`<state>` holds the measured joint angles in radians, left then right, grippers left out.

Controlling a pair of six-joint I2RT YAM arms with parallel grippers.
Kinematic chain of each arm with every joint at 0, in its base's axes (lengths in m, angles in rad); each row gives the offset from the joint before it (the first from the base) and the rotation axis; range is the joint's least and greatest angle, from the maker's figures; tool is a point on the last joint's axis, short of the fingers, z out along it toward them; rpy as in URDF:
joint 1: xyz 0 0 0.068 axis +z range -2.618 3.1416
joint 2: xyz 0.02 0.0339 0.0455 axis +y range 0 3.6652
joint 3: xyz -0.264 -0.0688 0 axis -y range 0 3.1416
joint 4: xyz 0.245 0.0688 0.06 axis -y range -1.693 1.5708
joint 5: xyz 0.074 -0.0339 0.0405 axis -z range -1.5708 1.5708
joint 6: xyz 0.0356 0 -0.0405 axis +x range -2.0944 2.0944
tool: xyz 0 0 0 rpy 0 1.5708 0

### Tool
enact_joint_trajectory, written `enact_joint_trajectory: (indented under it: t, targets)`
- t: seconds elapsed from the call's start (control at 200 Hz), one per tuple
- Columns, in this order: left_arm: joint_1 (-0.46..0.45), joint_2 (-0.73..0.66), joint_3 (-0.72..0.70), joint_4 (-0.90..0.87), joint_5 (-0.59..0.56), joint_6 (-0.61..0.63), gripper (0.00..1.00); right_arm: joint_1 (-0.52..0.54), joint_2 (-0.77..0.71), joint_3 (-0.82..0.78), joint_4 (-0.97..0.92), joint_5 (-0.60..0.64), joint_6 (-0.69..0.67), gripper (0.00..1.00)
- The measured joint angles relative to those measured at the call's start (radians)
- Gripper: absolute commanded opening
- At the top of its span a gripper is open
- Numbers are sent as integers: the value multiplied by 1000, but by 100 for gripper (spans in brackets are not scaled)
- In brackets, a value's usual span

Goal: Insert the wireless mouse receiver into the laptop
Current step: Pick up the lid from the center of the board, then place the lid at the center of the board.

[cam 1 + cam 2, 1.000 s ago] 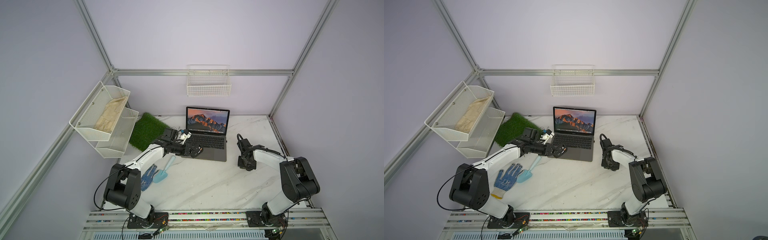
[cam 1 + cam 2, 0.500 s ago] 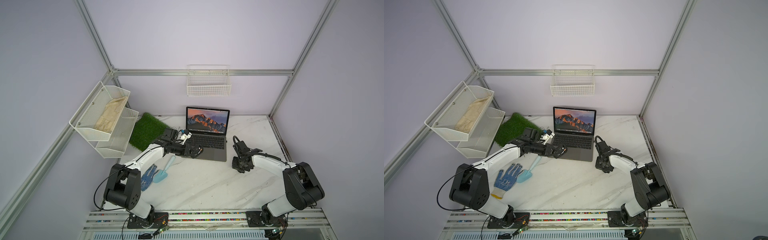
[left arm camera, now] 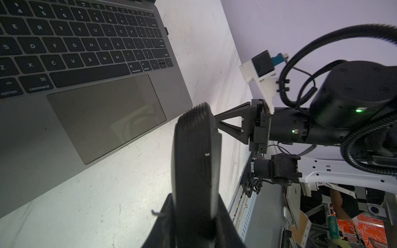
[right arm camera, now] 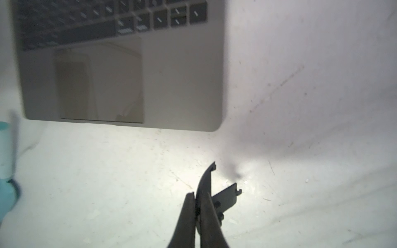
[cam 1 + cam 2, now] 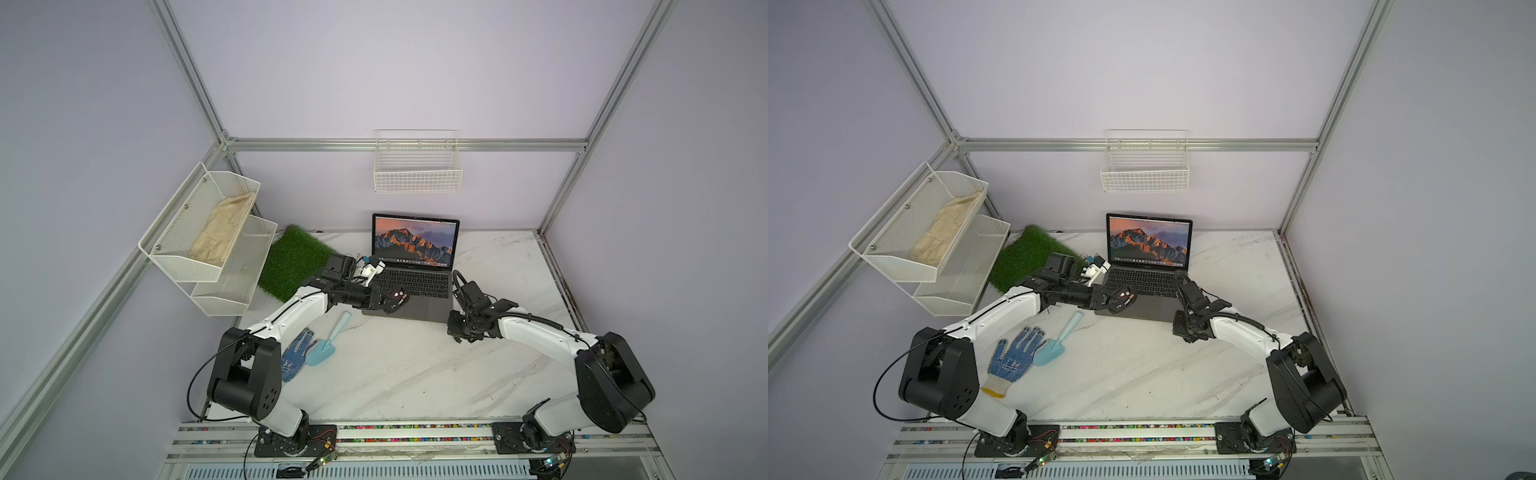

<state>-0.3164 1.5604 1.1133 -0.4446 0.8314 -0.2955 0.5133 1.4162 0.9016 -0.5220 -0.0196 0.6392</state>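
We are looking down on the laptop (image 4: pixel 182 85), blurred, its front corner on the arrow-key side lying nearest us, with the trackpad (image 4: pixel 98 85) and a strip of black keys (image 4: pixel 159 19) showing. Off that corner, just clear of the laptop's front edge, our right gripper (image 4: pixel 198 195) is hovering over the pale marbled counter (image 4: pixel 107 171). Its fingers (image 4: pixel 186 214) are pressing together on a thin black cover piece (image 4: pixel 226 198), whose curved edge is sticking out beyond the tips toward the laptop. Beyond the laptop's other front corner we are glimpsing a turquoise object (image 4: pixel 6 189), cropped and too blurred to name.
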Motion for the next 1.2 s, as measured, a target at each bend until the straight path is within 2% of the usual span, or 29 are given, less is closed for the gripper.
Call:
enact_joint_trajectory:
  t: [0.13, 0.215, 0.44, 0.62, 0.78, 0.91, 1.07, 1.17, 1.2]
  targets:
    - [0, 14, 12, 13, 11, 0, 0, -15, -59, 13, 36, -57, -48, 0]
    - [0, 27, 18, 16, 29, 0, 0, -20, -56, 13, 31, -37, -54, 0]
    - [-12, 56, 18, 18, 87, 3, 0, 13, 105, 14, -54, 94, -56, 0]
    - [-29, 69, 32, 17, 112, 16, 0, 49, 168, 13, -45, 94, -51, 0]
    - [-38, 87, 68, 17, 126, 37, 0, 48, 167, 6, 3, 17, -40, 31]
    - [-39, 94, 95, 10, 127, 63, 0, 48, 153, 2, 35, -45, -28, 50]
    - [-39, 94, 112, 8, 134, 86, 0, 44, 63, 10, 55, -90, -25, 77]
    - [-39, 94, 112, 2, 149, 102, 0, 43, -20, 16, 108, -148, -37, 86]
    - [-39, 94, 112, -1, 157, 106, 1, 42, -49, 16, 138, -177, -39, 96]
